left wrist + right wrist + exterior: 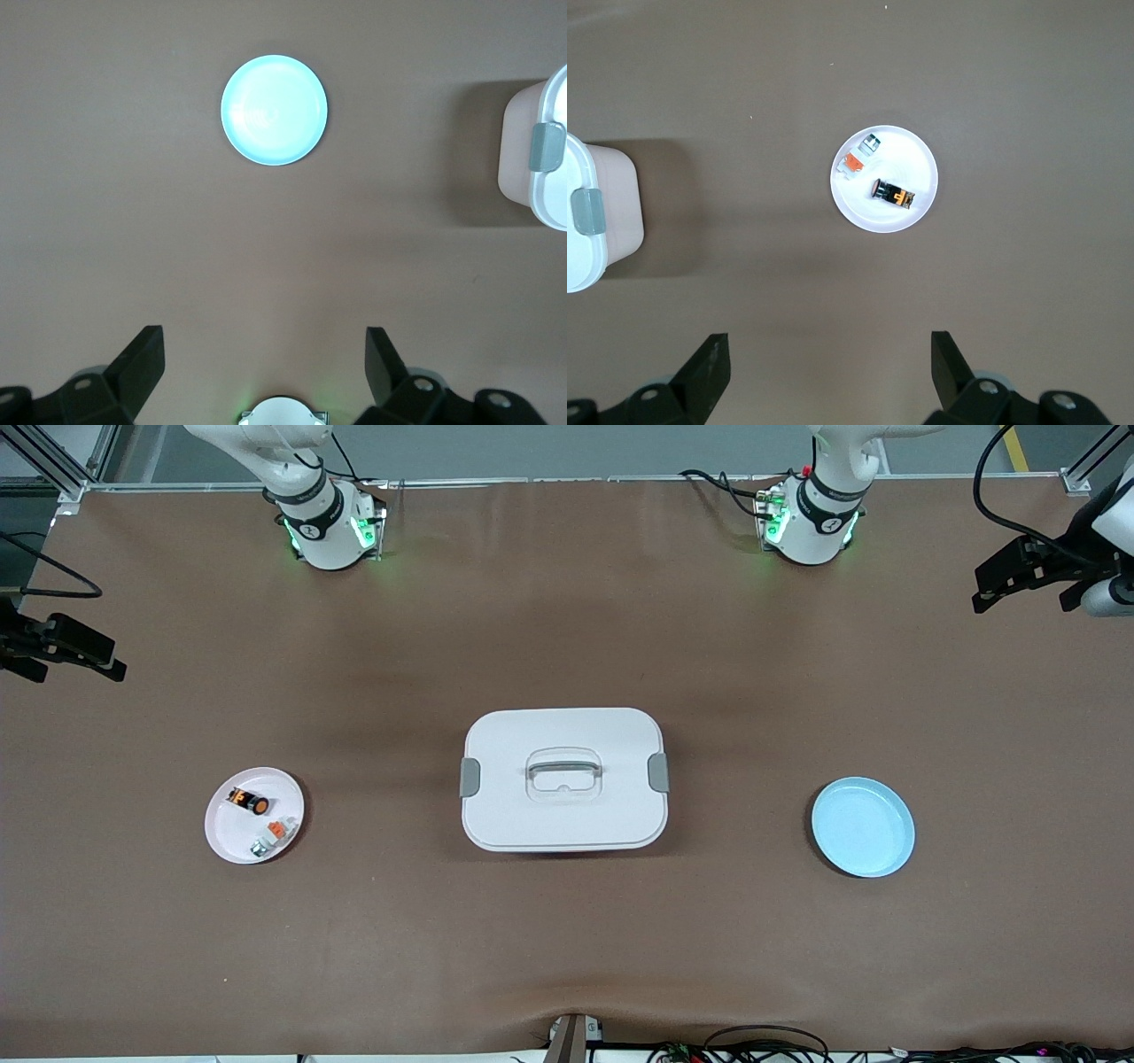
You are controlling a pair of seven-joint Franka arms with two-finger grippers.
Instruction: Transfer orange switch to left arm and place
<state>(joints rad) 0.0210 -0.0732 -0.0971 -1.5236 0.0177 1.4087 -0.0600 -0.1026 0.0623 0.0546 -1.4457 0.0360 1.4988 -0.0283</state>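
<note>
This is looking like a robot lab, not a home. Two white arms (310, 514) are standing bolted on a big table (567, 939) with a brown cover, and green lights are glowing at their bases. Metal frame bars (53, 465) are standing at the corners, my black grippers (62, 646) are hanging open at the sides, and cables (762, 1041) are lying along the table's edge.
</note>
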